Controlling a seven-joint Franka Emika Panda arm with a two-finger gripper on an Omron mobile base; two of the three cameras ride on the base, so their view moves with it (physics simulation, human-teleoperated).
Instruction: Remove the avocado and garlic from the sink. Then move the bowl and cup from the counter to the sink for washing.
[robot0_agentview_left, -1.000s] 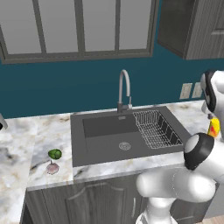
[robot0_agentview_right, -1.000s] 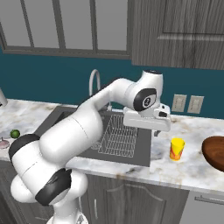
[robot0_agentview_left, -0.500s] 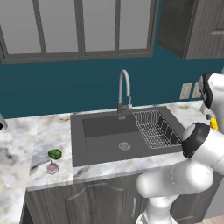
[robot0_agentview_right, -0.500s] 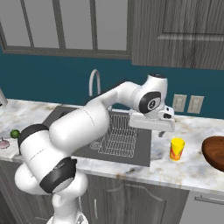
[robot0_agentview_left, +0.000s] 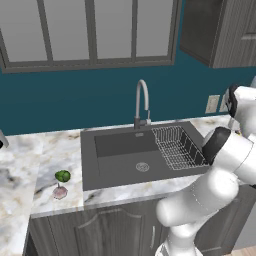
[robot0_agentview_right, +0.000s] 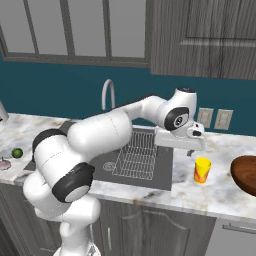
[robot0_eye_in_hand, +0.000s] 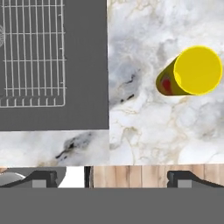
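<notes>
A kitchen with a blue wall, grey cupboards and a marble counter (robot0_agentview_right: 220, 192). The gripper (robot0_eye_in_hand: 111, 177) hangs over the counter with its two tips spread wide and nothing between them. The cup (robot0_eye_in_hand: 192, 72) stands a little ahead of the gripper and off to one side, not under it. The sink (robot0_agentview_right: 125, 167) with its wire rack (robot0_eye_in_hand: 33, 52) is on the gripper's other side. The bowl (robot0_agentview_right: 246, 172) sits past the cup, farther from the gripper. The avocado (robot0_agentview_left: 62, 175) and garlic (robot0_agentview_left: 60, 192) lie on the counter, far across the sink. If the gripper goes straight down now, it may miss the cup or bump its rim and tip it over, because the cup is not between the tips yet.
</notes>
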